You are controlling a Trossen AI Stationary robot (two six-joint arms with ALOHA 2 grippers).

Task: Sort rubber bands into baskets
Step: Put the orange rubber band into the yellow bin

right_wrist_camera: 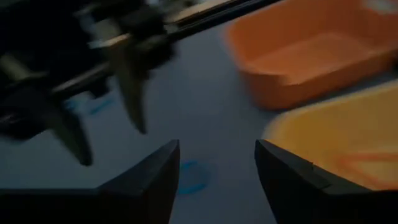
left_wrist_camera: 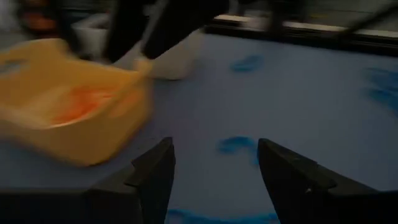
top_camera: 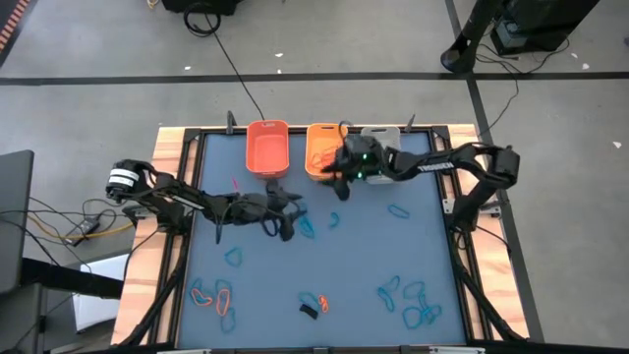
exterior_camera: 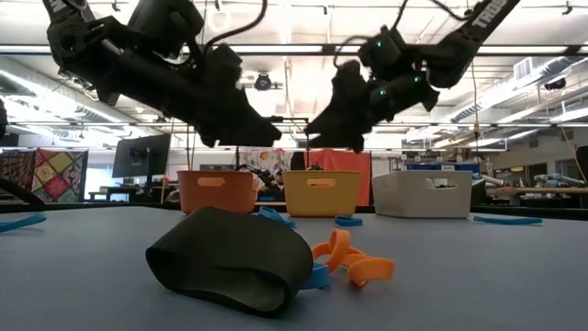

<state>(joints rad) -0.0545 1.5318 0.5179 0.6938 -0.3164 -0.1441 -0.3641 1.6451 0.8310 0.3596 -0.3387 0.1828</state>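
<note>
Right end effector (top_camera: 337, 187) hangs above the worktop (top_camera: 413, 256) at the front edge of the yellow-orange basket (top_camera: 319, 146), fingers spread wide and empty; an orange rubber band (right_wrist_camera: 367, 165) lies inside that basket. Orange basket (top_camera: 266, 147) stands beside it on one side, light grey basket (exterior_camera: 421, 194) on the other. Left end effector (top_camera: 291, 218) is also wide and empty, just over a blue rubber band (left_wrist_camera: 235, 145). More blue bands (top_camera: 413, 300) lie scattered near the front edge, with a black band (exterior_camera: 231, 260) and orange bands (exterior_camera: 354, 260).
</note>
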